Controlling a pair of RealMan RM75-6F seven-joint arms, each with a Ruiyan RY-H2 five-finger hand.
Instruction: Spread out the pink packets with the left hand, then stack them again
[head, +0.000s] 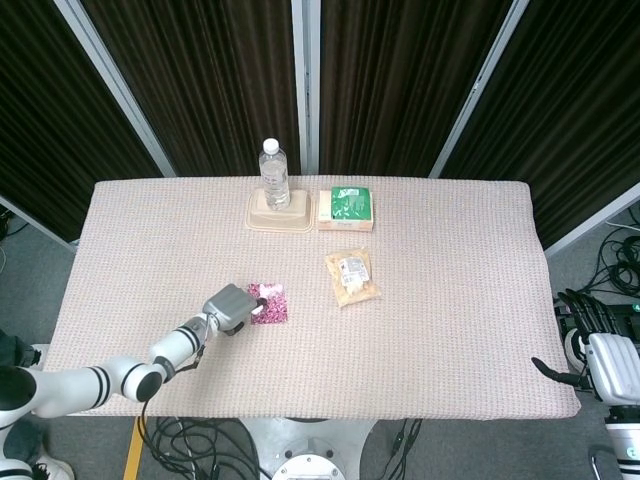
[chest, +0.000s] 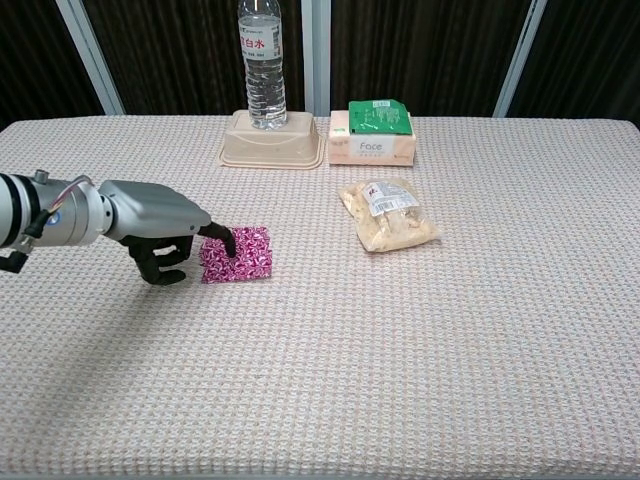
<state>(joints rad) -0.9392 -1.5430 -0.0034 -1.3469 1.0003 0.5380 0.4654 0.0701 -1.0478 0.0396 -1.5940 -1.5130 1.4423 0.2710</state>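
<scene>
The pink packets (chest: 238, 254) lie on the table left of centre, fanned into a wider patch; they also show in the head view as pink packets (head: 270, 304). My left hand (chest: 165, 232) sits just left of them, one dark fingertip pressing down on the packets' left part while the other fingers curl underneath. From above, the left hand (head: 228, 308) covers the packets' left edge. My right hand (head: 585, 340) hangs off the table's right front corner, fingers apart, holding nothing.
A water bottle (chest: 261, 62) stands on a beige tray (chest: 272, 149) at the back. A green-topped tissue box (chest: 370, 134) is beside it. A clear bag of snacks (chest: 388, 214) lies right of the packets.
</scene>
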